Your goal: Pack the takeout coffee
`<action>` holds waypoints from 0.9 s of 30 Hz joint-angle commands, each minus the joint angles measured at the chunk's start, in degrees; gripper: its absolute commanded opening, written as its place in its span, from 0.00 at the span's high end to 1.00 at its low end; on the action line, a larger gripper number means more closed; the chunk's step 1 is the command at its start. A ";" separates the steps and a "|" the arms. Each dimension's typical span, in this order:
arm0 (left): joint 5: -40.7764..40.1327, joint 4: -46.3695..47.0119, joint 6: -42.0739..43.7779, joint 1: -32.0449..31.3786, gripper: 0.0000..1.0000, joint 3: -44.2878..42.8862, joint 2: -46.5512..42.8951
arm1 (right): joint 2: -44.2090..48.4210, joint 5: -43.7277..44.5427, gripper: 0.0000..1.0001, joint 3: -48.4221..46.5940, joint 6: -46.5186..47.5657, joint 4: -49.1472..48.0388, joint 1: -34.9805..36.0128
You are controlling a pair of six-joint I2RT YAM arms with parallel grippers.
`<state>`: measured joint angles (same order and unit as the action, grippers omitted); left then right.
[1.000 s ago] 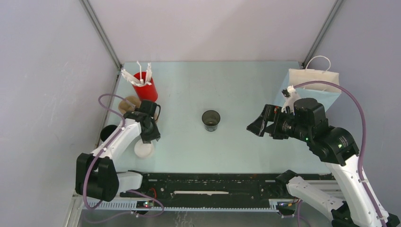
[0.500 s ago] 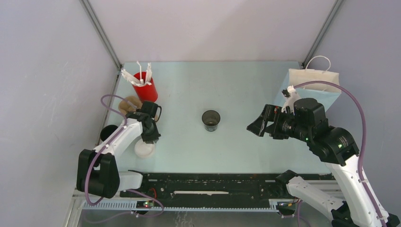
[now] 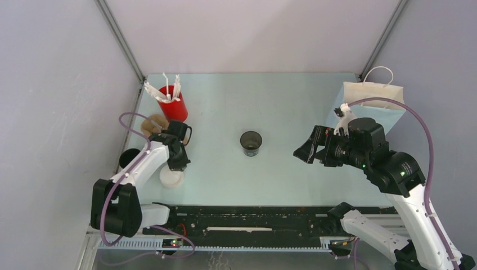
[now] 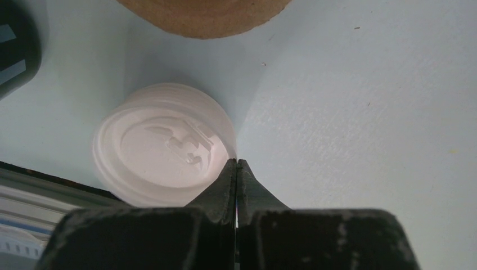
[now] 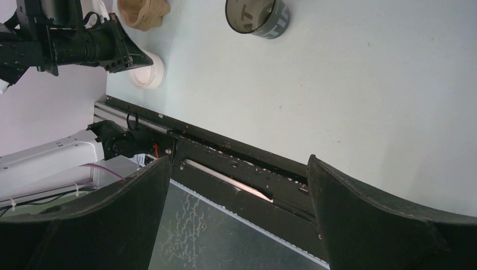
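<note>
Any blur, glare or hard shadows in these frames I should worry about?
Left wrist: the left gripper is dark and soft up close. The white lid is bright, but its embossing still reads. A soft-edged shadow darkens the table around the lid. Right wrist: the right gripper looks slightly soft, the black cup sharp. Top external: even light, faint shadows, no glare.
</note>
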<state>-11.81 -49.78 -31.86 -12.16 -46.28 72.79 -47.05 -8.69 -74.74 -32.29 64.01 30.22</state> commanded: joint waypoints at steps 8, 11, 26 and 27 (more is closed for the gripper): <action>-1.46 -7.45 -0.30 -0.21 1.00 -7.25 -9.37 | -0.92 -0.27 0.00 0.02 0.54 -2.13 0.51; -0.86 -9.64 -1.31 -0.14 1.00 -9.43 -12.22 | -1.26 -0.56 0.00 -0.04 0.70 -2.37 0.50; 1.32 -5.17 0.82 -0.10 0.44 -6.00 -5.88 | -2.44 -2.30 0.00 -0.07 0.05 -4.71 0.81; 1.76 -4.47 1.09 -0.05 0.42 -5.29 -4.70 | -2.13 -1.96 0.00 -0.06 -0.09 -4.51 0.93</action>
<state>-11.22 -57.84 -32.29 -12.16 -54.26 65.76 -50.46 -11.00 -74.72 -32.29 60.88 30.52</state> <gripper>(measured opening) 0.544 0.993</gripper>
